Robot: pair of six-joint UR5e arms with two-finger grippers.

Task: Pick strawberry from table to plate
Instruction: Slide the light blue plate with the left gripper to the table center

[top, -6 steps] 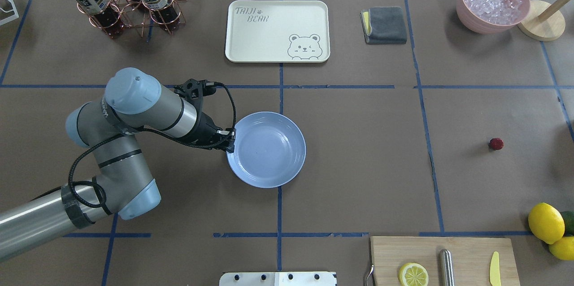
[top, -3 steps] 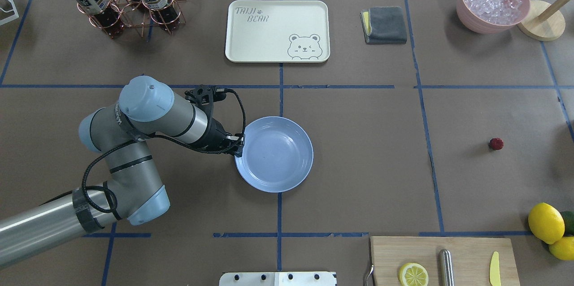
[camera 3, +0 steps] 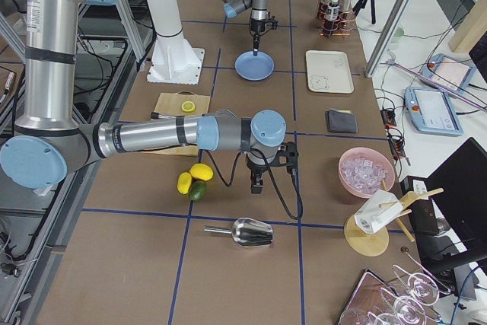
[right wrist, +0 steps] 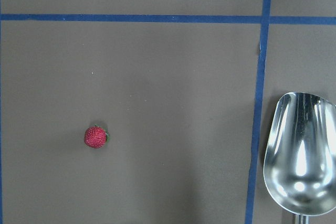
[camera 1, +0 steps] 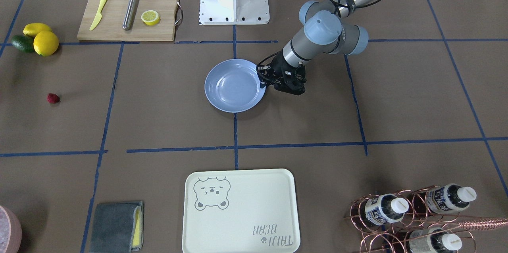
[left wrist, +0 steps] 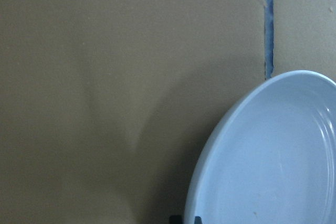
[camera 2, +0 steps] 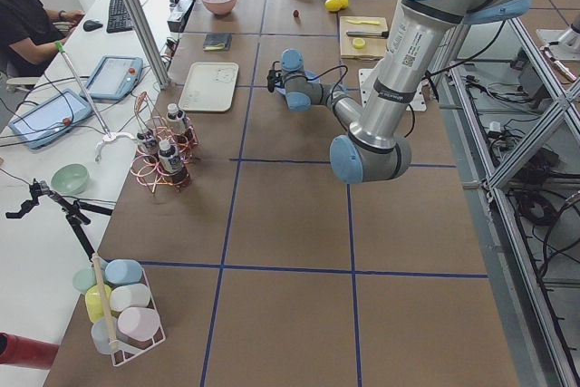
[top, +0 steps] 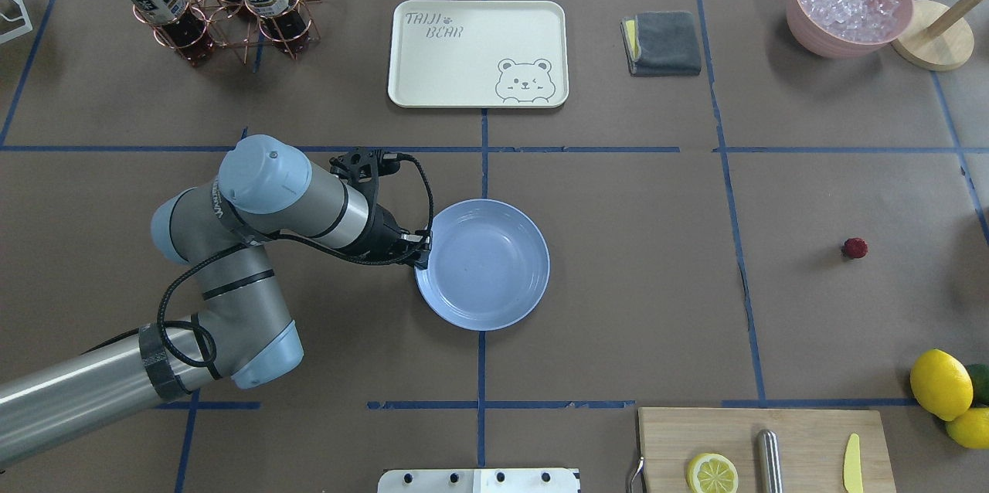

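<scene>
The left gripper (top: 423,249) is clamping the plate (top: 494,277) by its rim, the strawberry (top: 854,248) lying well apart. I cannot tell whether the right gripper (camera 3: 257,186) is closed.

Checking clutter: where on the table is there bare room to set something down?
Widest bare patch: between the plate and the strawberry, bordered by the cloth above and the cutting board below in the overhead view. Crowded: the left gripper at the plate's rim, and the lemons beside the board.
</scene>
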